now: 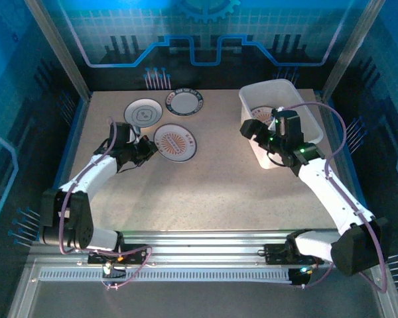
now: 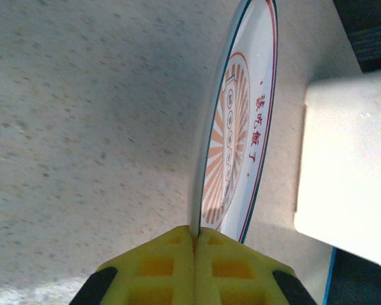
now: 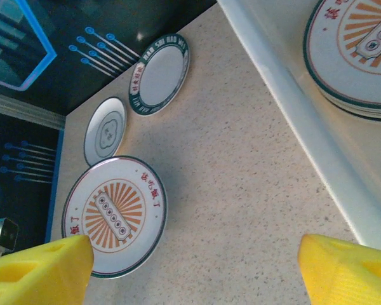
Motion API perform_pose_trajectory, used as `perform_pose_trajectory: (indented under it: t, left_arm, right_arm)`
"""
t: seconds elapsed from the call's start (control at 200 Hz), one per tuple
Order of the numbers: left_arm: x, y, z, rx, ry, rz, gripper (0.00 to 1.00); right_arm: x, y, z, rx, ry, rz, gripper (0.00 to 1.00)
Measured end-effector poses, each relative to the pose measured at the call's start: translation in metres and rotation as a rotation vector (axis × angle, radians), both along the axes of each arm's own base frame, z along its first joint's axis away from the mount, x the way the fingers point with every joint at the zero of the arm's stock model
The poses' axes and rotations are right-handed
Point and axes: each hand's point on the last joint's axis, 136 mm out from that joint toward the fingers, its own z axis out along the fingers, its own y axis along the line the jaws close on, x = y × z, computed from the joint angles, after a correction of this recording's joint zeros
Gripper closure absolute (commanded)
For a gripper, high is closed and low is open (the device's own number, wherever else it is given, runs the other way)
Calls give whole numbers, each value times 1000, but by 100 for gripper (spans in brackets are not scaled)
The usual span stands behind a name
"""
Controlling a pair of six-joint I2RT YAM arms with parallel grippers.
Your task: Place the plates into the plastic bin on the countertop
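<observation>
Since the left gripper [image 2: 194, 236] is clamped on the plate [image 2: 238, 146] rim, next it needs lifting to the bin [image 1: 268, 93]; right gripper [image 3: 192, 270] gapes wide

Arms [image 1: 93, 173]: white shells, black joints.
Cables [image 1: 62, 202]: purple, looped along both arms.
Pads [image 2: 159, 267]: yellow, waffle-moulded, on the jaws.
Lights [image 1: 304, 150]: green, right arm [image 1: 331, 189].

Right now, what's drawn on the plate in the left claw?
Plate: orange sunburst, best in right wrist view.
</observation>
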Motion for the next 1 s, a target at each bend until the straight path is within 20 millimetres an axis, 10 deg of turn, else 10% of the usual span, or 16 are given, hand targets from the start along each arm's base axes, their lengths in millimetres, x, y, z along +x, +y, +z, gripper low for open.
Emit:
perform_pose_trajectory:
  t: [0.44, 1.001]
  left_arm:
    - [3, -67, 68, -61, -151, -188, 100]
    - [2, -85, 87, -123, -174, -218, 100]
  right_arm:
    - [-19, 47, 14, 110, -33, 223, 23]
    - [-10, 59, -57, 188, 127, 200, 35]
